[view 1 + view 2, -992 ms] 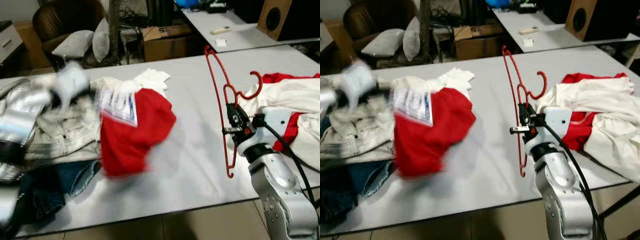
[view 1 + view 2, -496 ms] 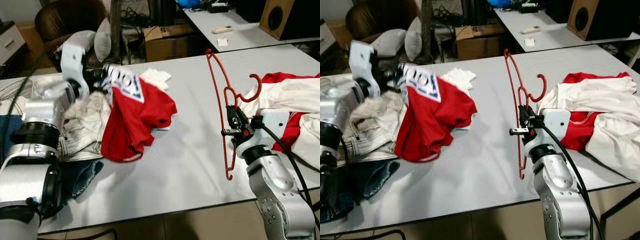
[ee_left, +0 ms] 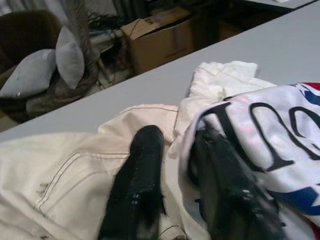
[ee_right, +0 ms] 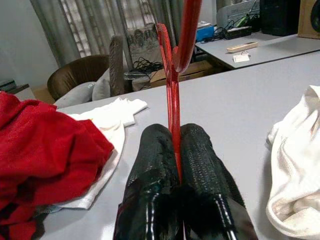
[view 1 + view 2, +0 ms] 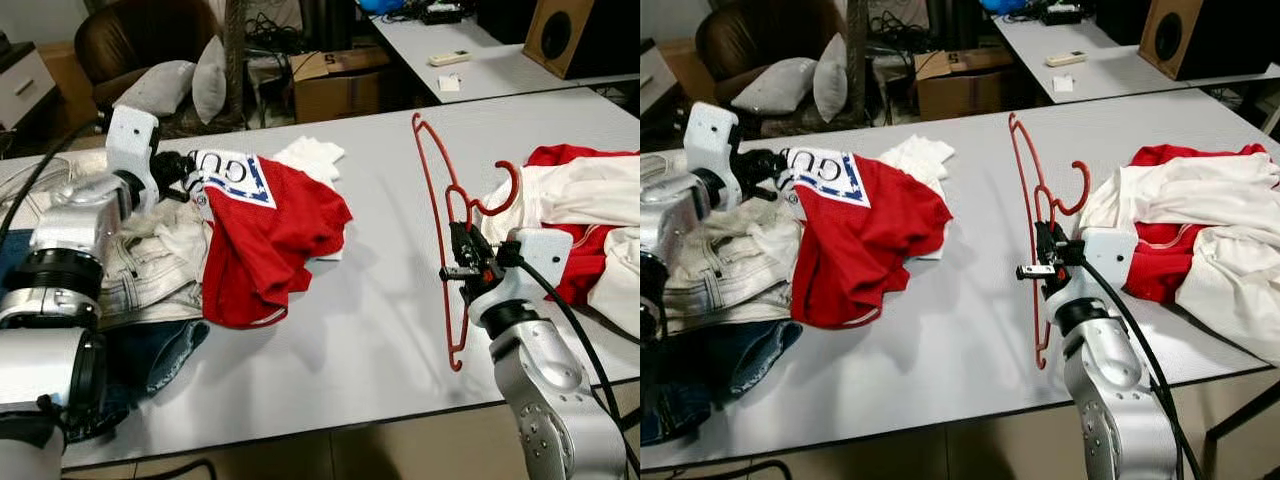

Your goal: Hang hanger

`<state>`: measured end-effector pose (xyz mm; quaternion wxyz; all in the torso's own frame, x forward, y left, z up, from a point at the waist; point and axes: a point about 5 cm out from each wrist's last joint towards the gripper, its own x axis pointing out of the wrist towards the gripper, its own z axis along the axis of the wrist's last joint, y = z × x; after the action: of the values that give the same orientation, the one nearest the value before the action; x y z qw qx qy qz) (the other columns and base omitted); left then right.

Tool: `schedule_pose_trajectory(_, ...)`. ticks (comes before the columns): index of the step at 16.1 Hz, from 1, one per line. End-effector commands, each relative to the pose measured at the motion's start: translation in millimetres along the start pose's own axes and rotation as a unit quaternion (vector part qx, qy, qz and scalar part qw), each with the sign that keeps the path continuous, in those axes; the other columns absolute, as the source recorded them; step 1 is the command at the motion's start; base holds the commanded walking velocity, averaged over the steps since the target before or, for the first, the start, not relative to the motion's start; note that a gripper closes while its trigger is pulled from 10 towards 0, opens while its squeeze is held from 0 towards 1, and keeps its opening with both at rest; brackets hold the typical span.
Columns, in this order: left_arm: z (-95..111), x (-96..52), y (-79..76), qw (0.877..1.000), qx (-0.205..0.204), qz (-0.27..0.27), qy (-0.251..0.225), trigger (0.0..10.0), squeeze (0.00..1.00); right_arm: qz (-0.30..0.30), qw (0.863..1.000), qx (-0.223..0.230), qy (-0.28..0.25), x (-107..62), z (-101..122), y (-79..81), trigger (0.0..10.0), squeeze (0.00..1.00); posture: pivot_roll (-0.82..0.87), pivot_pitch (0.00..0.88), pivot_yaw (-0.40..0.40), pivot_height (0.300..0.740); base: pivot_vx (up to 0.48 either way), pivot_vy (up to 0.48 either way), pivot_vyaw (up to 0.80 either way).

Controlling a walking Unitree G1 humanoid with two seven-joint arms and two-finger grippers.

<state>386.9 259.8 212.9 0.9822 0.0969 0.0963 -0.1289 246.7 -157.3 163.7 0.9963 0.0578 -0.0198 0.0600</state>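
Observation:
A red wire hanger (image 5: 432,160) stands upright over the grey table (image 5: 380,310), right of centre. My right gripper (image 5: 462,262) is shut on the hanger near its neck, hook pointing right. A red shirt (image 5: 265,240) with a white printed patch (image 5: 235,170) is draped over the clothes at the table's left. My left gripper (image 5: 185,170) is open at the shirt's edge by that patch. In the left wrist view the printed cloth (image 3: 260,130) lies against one black finger (image 3: 225,190), above cream fabric.
Cream trousers (image 5: 150,270) and blue jeans (image 5: 150,350) are piled at the left. White and red garments (image 5: 580,200) lie at the right edge, a small white cloth (image 5: 310,158) behind the shirt. Beyond the table stand a cardboard box (image 5: 335,80) and a brown chair.
My left gripper has drawn back to the left, so the red shirt now rests spread on the pile. The right gripper and hanger have hardly moved.

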Motion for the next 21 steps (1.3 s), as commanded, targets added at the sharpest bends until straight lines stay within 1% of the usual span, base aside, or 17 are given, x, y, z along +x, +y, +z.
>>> schedule_pose_trajectory(1, 8, -6.9, 9.2, 1.0, 0.023, -0.002, -0.007, 10.0, 1.0, 0.004, 1.0, -0.006, -0.006, -1.0, 3, 0.5, 10.0, 0.0, 0.0, 0.0, 0.122, 0.74, 0.0, 0.0, 0.0)
schedule_pose_trajectory(3, 15, -16.0, 14.7, 0.999, 0.029, -0.021, -0.037, 10.0, 1.0, 0.002, 1.0, -0.006, -0.012, 0.2, 7, -2.6, 10.0, 0.0, 0.01, 0.0, 0.116, 0.74, 0.0, 0.0, 0.0)
schedule_pose_trajectory(4, 16, -22.6, 15.4, 0.998, 0.022, -0.048, -0.047, 10.0, 1.0, 0.007, 1.0, -0.006, -0.015, 0.4, 8, -2.4, 10.0, 0.0, 0.01, 0.0, 0.115, 0.74, 0.0, 0.0, 0.0)
schedule_pose_trajectory(5, 15, -27.8, 14.5, 0.996, 0.025, -0.072, -0.049, 10.0, 1.0, 0.011, 1.0, -0.006, -0.016, 0.0, 8, -2.0, 10.0, 0.0, 0.01, 0.0, 0.11, 0.74, 0.0, 0.0, 0.0)
schedule_pose_trajectory(6, 13, -34.8, 10.1, 0.992, 0.032, -0.113, -0.052, 10.0, 1.0, 0.017, 1.0, -0.007, -0.016, -0.6, 8, -1.9, 10.0, 0.0, 0.01, 0.0, 0.106, 0.74, 0.0, 0.0, 0.0)
schedule_pose_trajectory(7, 12, -37.7, 7.3, 0.989, 0.033, -0.133, -0.052, 10.0, 1.0, 0.02, 1.0, -0.008, -0.016, -0.9, 8, -1.9, 10.0, 0.0, 0.01, 0.0, 0.104, 0.74, 0.0, 0.0, 0.0)
schedule_pose_trajectory(9, -2, -55.5, -13.2, 0.973, 0.048, -0.224, -0.022, 10.0, 1.0, 0.026, 0.999, -0.015, -0.014, -2.1, 10, -6.1, 10.0, 0.0, 0.01, 0.0, 0.098, 0.74, 0.0, 0.0, 0.0)
schedule_pose_trajectory(10, -6, -60.0, -18.4, 0.969, 0.049, -0.242, -0.014, 10.0, 1.0, 0.028, 0.999, -0.017, -0.013, -2.1, 10, -6.7, 10.0, 0.0, 0.01, 0.0, 0.098, 0.74, 0.0, 0.0, 0.0)
schedule_pose_trajectory(12, -18, -78.2, -37.2, 0.953, 0.06, -0.296, 0.006, 10.0, 1.0, 0.044, 0.999, -0.024, -0.006, -3.3, 9, -5.7, 10.0, 0.0, 0.02, 0.0, 0.092, 0.74, 0.0, 0.0, 0.0)
schedule_pose_trajectory(13, -19, -80.7, -39.9, 0.951, 0.056, -0.304, 0.007, 10.0, 1.0, 0.047, 0.999, -0.025, -0.006, -3.5, 8, -5.4, 10.0, 0.0, 0.02, 0.0, 0.09, 0.74, 0.0, 0.0, 0.0)
schedule_pose_trajectory(14, -20, -83.7, -43.3, 0.949, 0.051, -0.312, 0.008, 10.0, 0.85, 0.049, 0.998, -0.026, -0.005, -3.7, 8, -5.1, 10.0, 0.0, 0.02, 0.0, 0.088, 0.74, 0.0, 0.0, 0.0)
schedule_pose_trajectory(15, -23, -90.8, -59.2, 0.941, 0.044, -0.336, 0.008, 10.0, 0.0, 0.057, 0.998, -0.027, -0.003, -4.4, 8, -4.1, 10.0, 0.0, 0.02, 0.0, 0.086, 0.74, 0.0, 0.0, 0.0)
schedule_pose_trajectory(17, -35, -88.5, -73.5, 0.943, 0.04, -0.33, 0.031, 10.0, 0.0, 0.062, 0.998, -0.03, -0.003, -4.5, 9, -3.3, 10.0, 0.0, 0.01, 0.0, 0.085, 0.74, 0.0, 0.0, 0.0)
schedule_pose_trajectory(18, -39, -86.4, -76.6, 0.945, 0.041, -0.323, 0.037, 10.0, 0.0, 0.062, 0.998, -0.031, -0.003, -4.5, 9, -3.2, 10.0, 0.0, 0.01, 0.0, 0.086, 0.74, 0.0, 0.0, 0.0)
schedule_pose_trajectory(19, -46, -80.6, -83.3, 0.95, 0.041, -0.305, 0.044, 10.0, 0.0, 0.064, 0.997, -0.031, -0.002, -5.0, 10, -2.9, 10.0, 0.0, 0.01, 0.0, 0.085, 0.74, 0.0, 0.0, 0.0)
schedule_pose_trajectory(20, -52, -65.7, -85.6, 0.966, 0.061, -0.249, 0.042, 10.0, 0.0, 0.064, 0.997, -0.031, -0.002, -5.6, 10, -2.4, 10.0, 0.0, 0.0, 0.0, 0.084, 0.74, 0.0, 0.0, 0.0)
schedule_pose_trajectory(21, -51, -53.7, -83.6, 0.977, 0.076, -0.195, 0.028, 10.0, 0.0, 0.064, 0.997, -0.031, -0.002, -5.4, 10, -2.1, 10.0, 0.0, 0.0, 0.0, 0.085, 0.74, 0.0, 0.0, 0.0)
